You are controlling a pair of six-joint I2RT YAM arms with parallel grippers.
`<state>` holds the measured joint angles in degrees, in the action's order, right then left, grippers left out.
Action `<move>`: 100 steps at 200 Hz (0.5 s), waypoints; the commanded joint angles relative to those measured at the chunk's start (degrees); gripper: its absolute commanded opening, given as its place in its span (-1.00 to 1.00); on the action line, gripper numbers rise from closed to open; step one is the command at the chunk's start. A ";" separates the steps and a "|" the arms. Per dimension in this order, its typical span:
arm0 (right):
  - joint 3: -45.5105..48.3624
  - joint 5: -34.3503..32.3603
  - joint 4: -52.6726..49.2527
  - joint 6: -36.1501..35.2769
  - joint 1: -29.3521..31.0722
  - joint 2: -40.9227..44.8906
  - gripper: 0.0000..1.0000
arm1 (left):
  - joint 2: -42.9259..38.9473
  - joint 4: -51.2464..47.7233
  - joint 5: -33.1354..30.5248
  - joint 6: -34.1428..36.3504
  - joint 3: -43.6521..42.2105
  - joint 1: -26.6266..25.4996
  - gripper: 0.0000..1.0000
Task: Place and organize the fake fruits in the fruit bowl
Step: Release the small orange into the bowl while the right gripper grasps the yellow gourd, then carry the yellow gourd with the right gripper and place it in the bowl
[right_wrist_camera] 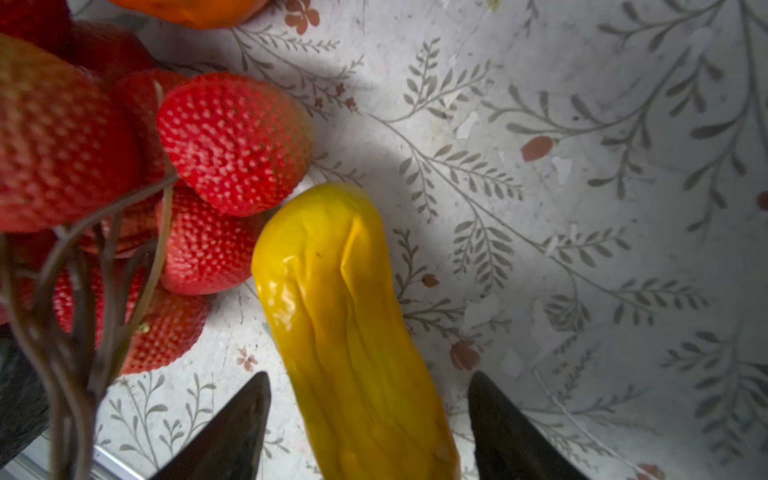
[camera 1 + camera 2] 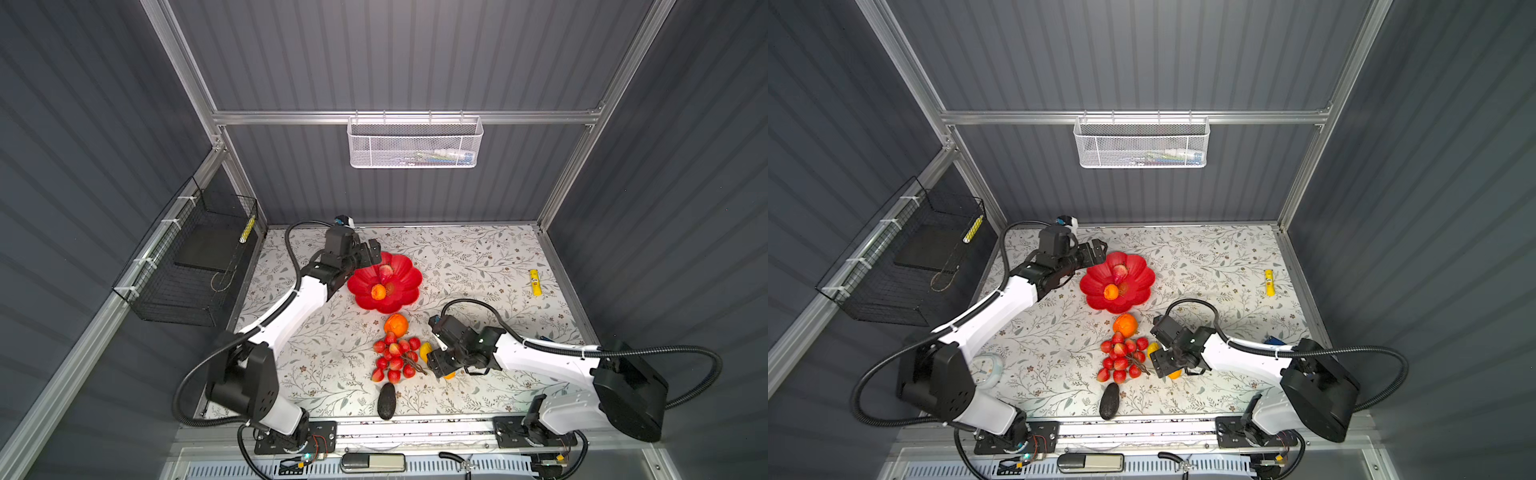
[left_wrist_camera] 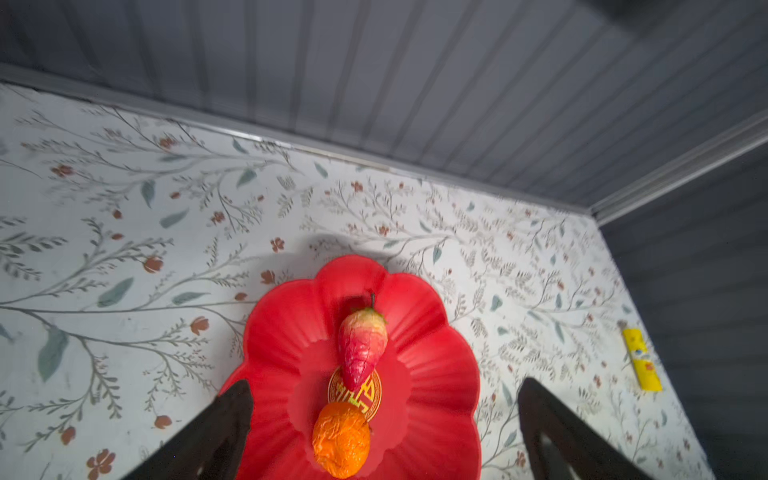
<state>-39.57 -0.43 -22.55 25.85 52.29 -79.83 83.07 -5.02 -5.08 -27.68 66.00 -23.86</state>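
- The fruit bowl (image 2: pixel 405 272) sits on the table toward the far edge, a little left of middle.
- In the bowl: the small orange (image 2: pixel 378 291) and the red-yellow pointed fruit (image 2: pixel 385 271), both at the gold centre mark.
- Outside the bowl, in a line toward the near edge:
  - the big orange (image 2: pixel 395 325), just beside the bowl;
  - the red bunch (image 2: pixel 395 357);
  - the yellow oblong fruit (image 1: pixel 353 324), touching the bunch's right side;
  - the dark avocado (image 2: pixel 387 401), close to the near edge.
- Left tool (image 3: pixel 385 384): jaws wide, empty, above the bowl's left rim.
- Right tool (image 1: pixel 370 375): jaws astride the yellow oblong fruit with a gap on each side, so no grip yet.
- Assessment: about a third done. Four fruits are left to move, and the arranging follows.
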 commanded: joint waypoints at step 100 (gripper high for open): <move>-3.48 -12.24 -10.70 5.69 -0.01 11.52 -0.44 | -23.61 -0.34 -14.65 -5.56 -20.29 2.67 0.99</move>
<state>-39.77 -6.22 -26.83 31.48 52.27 -73.87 60.84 -3.42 -18.28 -31.62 46.39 -21.76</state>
